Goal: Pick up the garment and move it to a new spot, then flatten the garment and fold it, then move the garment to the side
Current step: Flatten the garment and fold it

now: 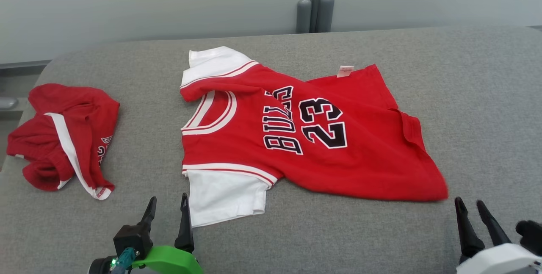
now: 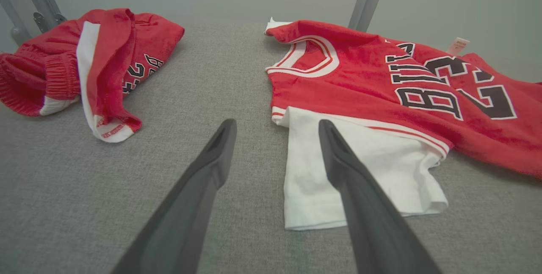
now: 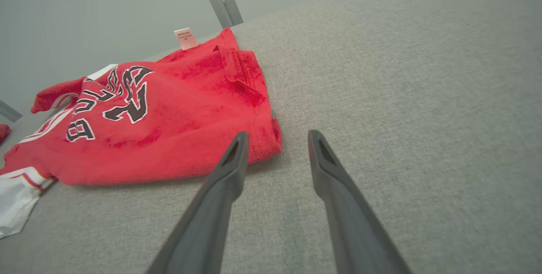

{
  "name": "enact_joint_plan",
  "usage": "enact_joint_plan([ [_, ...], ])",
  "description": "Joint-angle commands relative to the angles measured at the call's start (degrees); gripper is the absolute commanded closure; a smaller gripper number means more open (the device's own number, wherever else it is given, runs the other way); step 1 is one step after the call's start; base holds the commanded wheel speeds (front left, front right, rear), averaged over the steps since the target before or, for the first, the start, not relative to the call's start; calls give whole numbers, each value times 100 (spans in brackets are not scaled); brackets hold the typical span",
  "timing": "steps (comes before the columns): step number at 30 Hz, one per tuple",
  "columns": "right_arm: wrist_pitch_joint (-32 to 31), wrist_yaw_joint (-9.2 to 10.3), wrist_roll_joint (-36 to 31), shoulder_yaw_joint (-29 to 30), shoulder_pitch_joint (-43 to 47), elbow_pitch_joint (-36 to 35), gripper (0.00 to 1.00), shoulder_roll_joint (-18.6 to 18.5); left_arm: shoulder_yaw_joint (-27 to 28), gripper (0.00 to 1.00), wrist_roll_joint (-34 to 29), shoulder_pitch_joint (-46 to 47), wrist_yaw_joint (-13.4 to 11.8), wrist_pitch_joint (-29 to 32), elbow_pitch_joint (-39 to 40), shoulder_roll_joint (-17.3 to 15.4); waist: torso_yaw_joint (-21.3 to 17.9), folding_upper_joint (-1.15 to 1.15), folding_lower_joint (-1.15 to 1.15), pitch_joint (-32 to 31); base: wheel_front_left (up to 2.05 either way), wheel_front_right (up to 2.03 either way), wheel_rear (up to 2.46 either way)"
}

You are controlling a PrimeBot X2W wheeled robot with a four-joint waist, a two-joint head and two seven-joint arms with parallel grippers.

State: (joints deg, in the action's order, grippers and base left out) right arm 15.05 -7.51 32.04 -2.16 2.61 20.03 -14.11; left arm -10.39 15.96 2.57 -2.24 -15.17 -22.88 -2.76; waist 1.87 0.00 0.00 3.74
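The garment, a red jersey T-shirt with white sleeves and a black "BULLS 23" print, lies spread on the grey padded table, collar to the left, hem to the right, its far edge rumpled. My left gripper stands open at the near left, just before the near white sleeve. In the left wrist view the left gripper has its right finger over that sleeve's edge. My right gripper is open just off the shirt's near hem corner. In the right wrist view the right gripper has nothing between its fingers.
A second red garment with white trim lies crumpled at the table's left edge, also seen as a red heap in the left wrist view. The grey table runs bare to the right. A grey post stands behind the table.
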Motion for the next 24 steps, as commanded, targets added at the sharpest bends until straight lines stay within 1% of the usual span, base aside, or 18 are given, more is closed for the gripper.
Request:
enact_joint_plan([
  [1,18,4,25,50,48,-25,0,-23,20,0,17,-85,-14,5,-15,-24,-148,0,0,-78,0,0,0],
  [4,18,2,-55,329,360,-125,0,36,59,0,11,-109,4,4,-38,-23,-254,0,0,-114,0,0,0],
  [8,18,2,-181,515,360,-301,0,106,50,0,-10,-94,17,5,-68,-24,-295,0,0,-183,0,0,0],
  [15,18,2,-616,554,67,-429,0,272,50,0,-59,-174,5,5,-122,-23,-100,0,0,-346,0,0,0],
  [24,18,2,-1266,617,-134,-514,0,672,298,0,-328,-436,-50,5,54,-23,22,0,0,-538,0,0,0],
])
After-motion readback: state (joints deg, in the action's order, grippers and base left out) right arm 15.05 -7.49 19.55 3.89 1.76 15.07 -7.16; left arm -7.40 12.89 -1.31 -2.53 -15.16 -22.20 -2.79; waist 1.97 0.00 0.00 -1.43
